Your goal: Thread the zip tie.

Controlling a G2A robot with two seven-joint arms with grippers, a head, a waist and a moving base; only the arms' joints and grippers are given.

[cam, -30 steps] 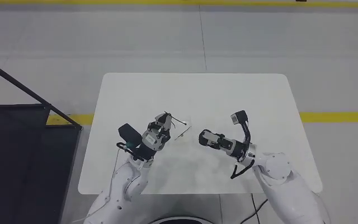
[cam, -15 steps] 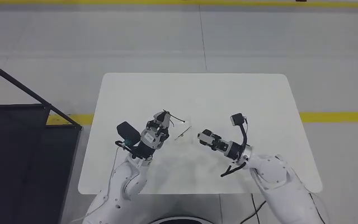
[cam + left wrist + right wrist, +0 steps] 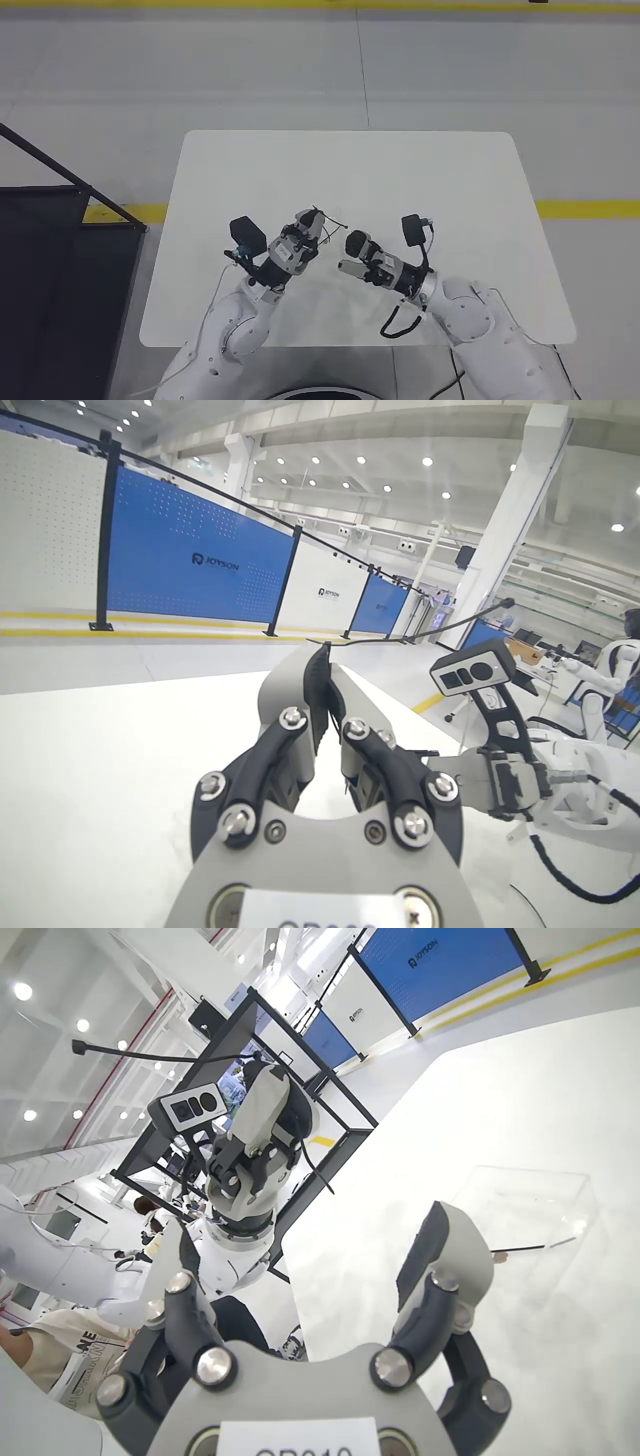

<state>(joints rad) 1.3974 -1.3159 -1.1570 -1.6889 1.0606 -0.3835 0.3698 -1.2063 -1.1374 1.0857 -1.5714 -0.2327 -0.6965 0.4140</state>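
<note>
Left wrist view: zip tie clamped crosswise in left pincer.

Smooth matt table, black plastic zip tie, clear glossy plastic box.

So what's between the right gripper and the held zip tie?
Nothing: the right wrist view shows open air over the table between right gripper and zip tie.

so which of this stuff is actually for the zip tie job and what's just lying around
For the job: black plastic zip tie, clamped in the left jaws; open right jaws nearby.
Lying about: clear plastic box on the white table; thin black strip at its edge, maybe a spare tie.
</note>
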